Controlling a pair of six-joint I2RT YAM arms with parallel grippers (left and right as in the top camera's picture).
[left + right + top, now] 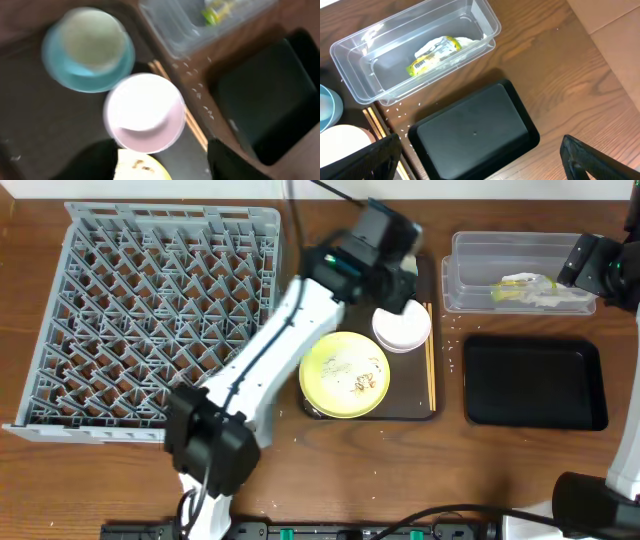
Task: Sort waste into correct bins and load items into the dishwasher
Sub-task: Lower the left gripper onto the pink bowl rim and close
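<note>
Over the brown tray (410, 402), my left gripper (160, 165) hangs with fingers apart and nothing between them; the view is blurred, but I see no grip. Below it sit the blue bowl (60, 70), with what looks like the cup (92, 35) nested inside, and the white bowl (145, 112) just beside it. The plate (345, 373) lies next to them with crumbs (360, 380) on it. The rack (150, 310) holds no dishes. The wrapper (432, 52) is in the tub (350, 60), with something white beside it, probably the paper wad. The black tray (475, 130) has nothing in it. My right gripper (480, 160) is wide open and empty, up over the two bins. My read: dry waste is sorted, and dish loading is starting with nothing loaded yet. Next call: drop the left onto a rim, cup or blue bowl, close, and carry it to the rack. The plate needs its crumbs tipped into the black tray first. Watch the nested pair; lifting one may drag the other.
</note>
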